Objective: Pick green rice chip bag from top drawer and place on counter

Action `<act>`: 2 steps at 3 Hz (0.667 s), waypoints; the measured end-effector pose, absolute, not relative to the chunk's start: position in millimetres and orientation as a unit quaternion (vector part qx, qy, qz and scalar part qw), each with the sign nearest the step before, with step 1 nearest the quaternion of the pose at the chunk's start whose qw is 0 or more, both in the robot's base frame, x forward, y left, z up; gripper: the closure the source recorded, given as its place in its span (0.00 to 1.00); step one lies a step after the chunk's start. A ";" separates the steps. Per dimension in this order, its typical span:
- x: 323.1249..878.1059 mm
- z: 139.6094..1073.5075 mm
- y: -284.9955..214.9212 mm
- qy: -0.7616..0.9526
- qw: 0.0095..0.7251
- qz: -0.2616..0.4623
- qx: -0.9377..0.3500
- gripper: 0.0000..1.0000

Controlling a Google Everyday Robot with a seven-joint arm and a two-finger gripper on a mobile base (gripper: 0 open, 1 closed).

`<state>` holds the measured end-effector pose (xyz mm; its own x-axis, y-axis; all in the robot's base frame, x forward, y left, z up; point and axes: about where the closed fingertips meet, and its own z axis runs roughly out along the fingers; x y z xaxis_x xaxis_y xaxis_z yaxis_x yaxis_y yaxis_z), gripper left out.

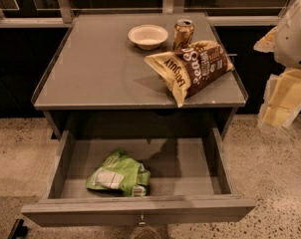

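The green rice chip bag (119, 176) lies flat in the open top drawer (140, 210), in its front left part, white label patch facing up. The drawer is pulled out fully below the counter (100, 68). My gripper (281, 103) hangs at the far right edge of the view, beside the counter's right side and above the floor. It is well away from the bag, up and to the right, and holds nothing that I can see.
On the counter stand a white bowl (148, 36) and a drink can (183, 33) at the back. A large brown-and-cream chip bag (190, 68) lies at the right front. The drawer knob (142, 222) is at centre front. Speckled floor surrounds the unit.
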<state>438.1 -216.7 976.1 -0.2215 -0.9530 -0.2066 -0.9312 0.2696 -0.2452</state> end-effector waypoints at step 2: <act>430.2 968.7 -221.5 0.787 0.189 -0.031 -0.587 0.00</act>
<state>430.2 -221.5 968.7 -0.2404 -0.9351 -0.2602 -0.9117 0.3096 -0.2702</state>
